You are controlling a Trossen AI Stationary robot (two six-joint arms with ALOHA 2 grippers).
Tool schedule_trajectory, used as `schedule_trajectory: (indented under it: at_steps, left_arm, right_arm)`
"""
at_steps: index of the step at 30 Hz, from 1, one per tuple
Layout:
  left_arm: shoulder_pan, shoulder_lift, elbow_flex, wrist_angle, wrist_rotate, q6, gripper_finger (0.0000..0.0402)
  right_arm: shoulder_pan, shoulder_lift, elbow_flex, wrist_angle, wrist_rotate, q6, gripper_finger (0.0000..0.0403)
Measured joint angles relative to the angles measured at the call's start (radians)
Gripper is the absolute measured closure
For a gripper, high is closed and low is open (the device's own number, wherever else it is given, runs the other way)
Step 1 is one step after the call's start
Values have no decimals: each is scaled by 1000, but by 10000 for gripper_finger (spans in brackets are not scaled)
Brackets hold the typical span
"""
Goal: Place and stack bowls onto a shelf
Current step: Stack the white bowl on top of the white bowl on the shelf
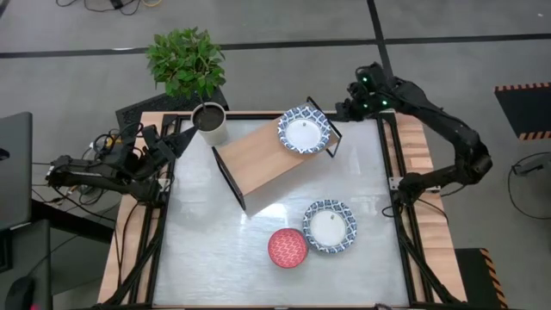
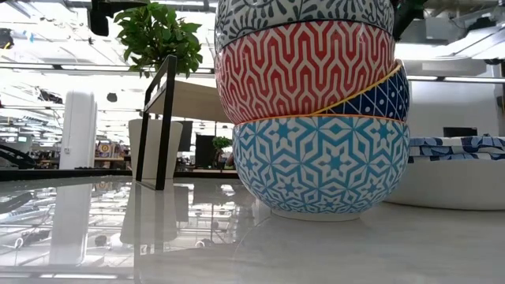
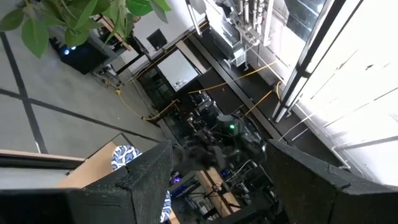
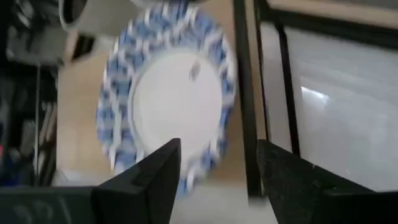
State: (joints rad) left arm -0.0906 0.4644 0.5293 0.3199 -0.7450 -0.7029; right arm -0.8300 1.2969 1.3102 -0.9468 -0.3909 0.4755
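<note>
Shelf (image 1: 263, 159) set diagonally on table (image 1: 207, 258); one blue-and-white bowl (image 1: 303, 131) resting on its plank top at the far end. Second blue-and-white bowl (image 1: 329, 226) on table, touching red patterned bowl (image 1: 287, 248). Right gripper (image 4: 217, 168) raised beside the shelf bowl, fingers wide, empty. Left gripper (image 3: 217, 180) near plant pot (image 1: 209, 123), fingers apart, empty.

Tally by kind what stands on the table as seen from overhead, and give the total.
Blue-and-white bowls: 2
Red bowl: 1
Shelf: 1
Plant pot: 1
Total: 5
</note>
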Motion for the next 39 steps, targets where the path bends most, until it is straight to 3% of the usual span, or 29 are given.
schedule_trajectory:
  at_steps: [3, 5, 9, 16, 21, 28, 39]
  left_arm:
    - [0, 0, 0, 0, 3, 4, 155]
    - [0, 0, 0, -1, 3, 13, 155]
    - [0, 0, 0, -3, 2, 12, 155]
    - [0, 0, 0, -20, -1, 1, 155]
    - [0, 0, 0, -24, -12, -17, 155]
    - [0, 0, 0, -24, -31, -35, 155]
    - [0, 0, 0, -101, -42, -106, 155]
  right_arm:
    - [78, -51, 10, -150, 40, -10, 163]
    - [164, -85, 7, -274, 130, 15, 165]
    - [418, -168, -74, -388, 298, 194, 168]
    - [852, -313, -382, -271, 348, 759, 168]
    - [1068, -349, -548, -89, 427, 1094, 168]
    - [1201, -286, -629, -30, 443, 1271, 168]
    - [1236, -171, -628, 111, 443, 1247, 168]
